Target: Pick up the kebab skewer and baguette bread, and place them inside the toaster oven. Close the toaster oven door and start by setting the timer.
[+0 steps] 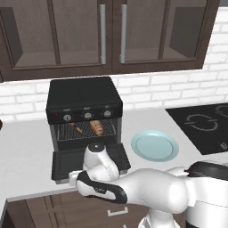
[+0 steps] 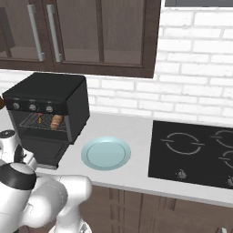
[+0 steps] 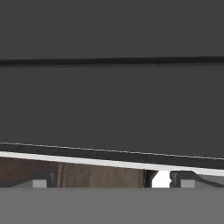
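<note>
The black toaster oven stands on the counter against the brick wall. Its door is dropped flat and open. On the wire rack inside lie the thin kebab skewer on the left and the golden-brown baguette bread to its right; both also show in the right base view, skewer and baguette. My wrist hangs low over the door's front edge. In the hand view my gripper is open and holds nothing, close above the dark door.
A pale blue plate sits on the counter right of the oven. A black cooktop lies further right. Dark wood cabinets hang above. The counter's front edge runs just below the door, with cabinet fronts underneath.
</note>
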